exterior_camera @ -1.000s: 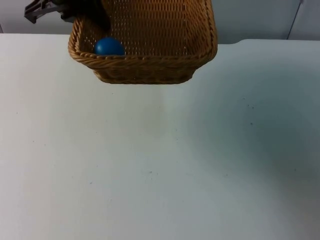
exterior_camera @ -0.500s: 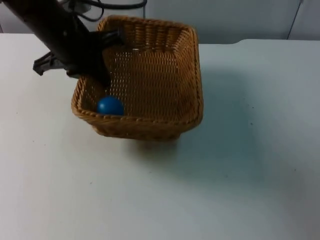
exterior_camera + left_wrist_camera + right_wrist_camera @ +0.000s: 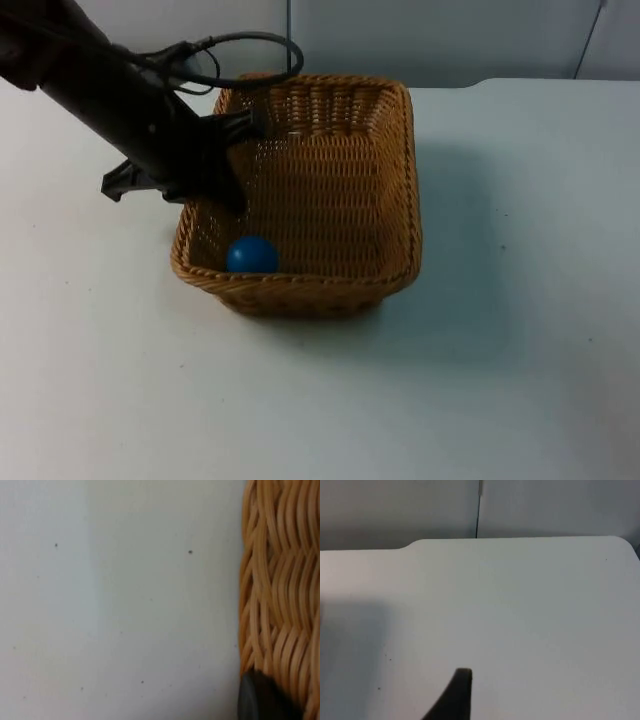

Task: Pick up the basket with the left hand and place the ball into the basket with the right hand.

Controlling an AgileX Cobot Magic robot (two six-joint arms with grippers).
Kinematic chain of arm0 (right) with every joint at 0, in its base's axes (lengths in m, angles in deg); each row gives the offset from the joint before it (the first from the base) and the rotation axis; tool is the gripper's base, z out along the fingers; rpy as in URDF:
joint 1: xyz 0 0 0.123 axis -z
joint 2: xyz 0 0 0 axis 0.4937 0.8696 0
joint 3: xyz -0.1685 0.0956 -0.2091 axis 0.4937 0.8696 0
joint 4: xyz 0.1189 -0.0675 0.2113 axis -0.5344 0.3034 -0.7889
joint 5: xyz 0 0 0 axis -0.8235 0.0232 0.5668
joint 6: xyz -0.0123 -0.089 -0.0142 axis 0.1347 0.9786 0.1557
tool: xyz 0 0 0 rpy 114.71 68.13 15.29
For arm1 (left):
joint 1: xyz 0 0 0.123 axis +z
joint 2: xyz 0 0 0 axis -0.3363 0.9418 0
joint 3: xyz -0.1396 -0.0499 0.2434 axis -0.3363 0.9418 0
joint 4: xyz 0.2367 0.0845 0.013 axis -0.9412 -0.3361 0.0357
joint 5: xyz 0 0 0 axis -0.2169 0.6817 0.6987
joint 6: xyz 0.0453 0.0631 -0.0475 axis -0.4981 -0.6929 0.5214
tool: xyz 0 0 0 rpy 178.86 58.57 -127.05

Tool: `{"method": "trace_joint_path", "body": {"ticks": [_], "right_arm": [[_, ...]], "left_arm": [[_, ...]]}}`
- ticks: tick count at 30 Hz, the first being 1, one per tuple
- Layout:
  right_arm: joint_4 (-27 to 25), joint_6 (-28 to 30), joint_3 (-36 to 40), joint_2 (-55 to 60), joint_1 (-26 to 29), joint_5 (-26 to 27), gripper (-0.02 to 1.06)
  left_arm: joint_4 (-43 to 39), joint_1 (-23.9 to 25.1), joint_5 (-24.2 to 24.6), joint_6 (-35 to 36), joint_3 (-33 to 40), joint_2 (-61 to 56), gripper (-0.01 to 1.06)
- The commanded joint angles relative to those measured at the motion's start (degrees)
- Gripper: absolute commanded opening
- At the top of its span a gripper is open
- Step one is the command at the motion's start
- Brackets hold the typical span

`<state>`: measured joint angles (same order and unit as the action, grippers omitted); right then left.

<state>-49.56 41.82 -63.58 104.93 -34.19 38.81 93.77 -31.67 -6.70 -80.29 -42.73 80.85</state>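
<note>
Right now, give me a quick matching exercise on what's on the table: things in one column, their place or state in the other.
Things:
1. ball
2. basket
3. left gripper
4. table

States:
a. woven, tan
b. white, underneath everything
c. blue, lying in the basket's near corner
d. at the basket's left rim

Pairs: 1-c, 2-a, 3-d, 4-b

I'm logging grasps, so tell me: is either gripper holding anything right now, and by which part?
The left gripper holds the wicker basket by its left side wall, at the rim; the blue ball lies inside. The right gripper holds nothing and waits over bare table.
</note>
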Motion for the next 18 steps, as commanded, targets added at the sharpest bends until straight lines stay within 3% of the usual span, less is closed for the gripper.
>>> {"method": "trace_joint_path", "body": {"ticks": [1, 8, 10, 11, 12, 13, 15, 18], "right_arm": [[0.77, -0.24, 0.18, 0.2, -0.17, 0.61, 0.95], [1.68, -0.33, 0.18, 0.2, -0.17, 0.61, 0.95], [2.06, -0.33, 0.18, 0.2, -0.17, 0.61, 0.95], [2.2, -0.33, 0.18, 0.2, -0.17, 0.72, 0.95], [2.33, -0.33, 0.18, 0.2, -0.17, 0.82, 0.95], [2.33, -0.33, 0.18, 0.2, -0.17, 0.82, 0.95], [3.05, -0.67, 0.18, 0.2, -0.17, 1.06, 0.95], [3.38, -1.09, 0.18, 0.2, -0.17, 1.58, 0.95]], "left_arm": [[2.49, -0.42, -0.26, -0.32, 0.06, -0.48, 0.0], [2.16, -0.42, -2.84, 1.61, 0.06, -0.48, 0.02], [0.38, -0.96, -2.99, 1.4, 0.06, -0.48, 0.2], [-1.09, -1.35, -2.99, 1.4, -0.04, -0.48, 0.34], [-1.86, -1.57, -2.78, 1.4, -0.04, -0.48, 0.56], [-1.86, -1.57, -2.78, 1.4, -0.04, -0.48, 0.56], [-3.07, -2.4, -1.72, 2.91, -0.04, -0.48, 1.05], [-4.7, -2.64, -0.22, 3.74, -0.04, -0.75, 1.05]]}}
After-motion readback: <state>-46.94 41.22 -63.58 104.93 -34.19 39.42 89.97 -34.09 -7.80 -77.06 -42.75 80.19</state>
